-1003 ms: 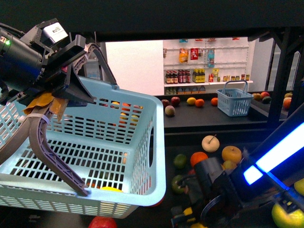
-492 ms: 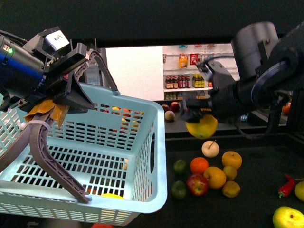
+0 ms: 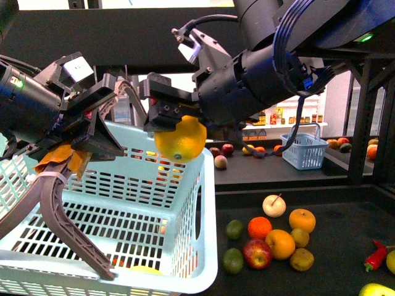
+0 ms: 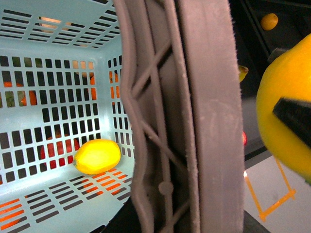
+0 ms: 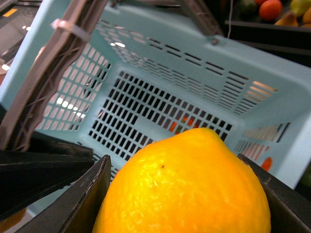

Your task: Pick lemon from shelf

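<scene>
The right gripper is clenched on the lemon, with a black finger pressed to each side of it. It holds the fruit in the centre of the front view, well clear of the shelf, whose dark deck fills the lower right. The lemon hangs at the upper right corner of the pale blue basket, and it is hard to say whether it sits inside the rim line or right over it. The left gripper, at the upper left, grasps the basket handle and carries the basket tilted. Another yellow fruit lies on the basket floor.

The main risk I see is an early release: the lemon could strike the rim and bounce down among the loose fruit. The smooth round skin could also slip between the fingers, and the two arms are close enough to knock together
</scene>
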Robot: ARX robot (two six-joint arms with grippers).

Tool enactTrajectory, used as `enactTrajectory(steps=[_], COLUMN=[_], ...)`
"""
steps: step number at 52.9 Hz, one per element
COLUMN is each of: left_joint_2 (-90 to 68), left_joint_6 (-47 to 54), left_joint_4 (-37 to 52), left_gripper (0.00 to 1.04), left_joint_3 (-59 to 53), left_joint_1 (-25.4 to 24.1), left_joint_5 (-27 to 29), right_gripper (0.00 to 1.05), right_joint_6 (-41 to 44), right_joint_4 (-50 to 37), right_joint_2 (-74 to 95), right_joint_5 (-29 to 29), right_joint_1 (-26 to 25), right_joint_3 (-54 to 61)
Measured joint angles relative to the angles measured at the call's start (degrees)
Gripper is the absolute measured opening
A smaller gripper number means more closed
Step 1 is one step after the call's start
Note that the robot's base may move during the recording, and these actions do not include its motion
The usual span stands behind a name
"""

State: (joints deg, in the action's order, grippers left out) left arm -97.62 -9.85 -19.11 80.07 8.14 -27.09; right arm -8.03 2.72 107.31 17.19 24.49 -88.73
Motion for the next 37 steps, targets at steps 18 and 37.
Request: enactTrajectory(steps=[18, 37], left_joint_2=[0.00, 0.00], left_joint_6=[0.11, 0.17], left_joint_4=[0.00, 0.00], left_gripper=[0.16, 0.16], left_joint_3=[0.00, 0.00], left_joint_1=[0.00, 0.00], left_joint_5=[0.46, -0.11], right_gripper=[0.72, 0.97], right_joint_6=[-0.37, -0.87], right_joint_4=[1.92, 1.01], right_joint_2=[3.06, 6.88], right_joint_5=[0.37, -1.09], right_joint_1=[3.72, 4.66], right_joint_3=[-0.68, -0.79])
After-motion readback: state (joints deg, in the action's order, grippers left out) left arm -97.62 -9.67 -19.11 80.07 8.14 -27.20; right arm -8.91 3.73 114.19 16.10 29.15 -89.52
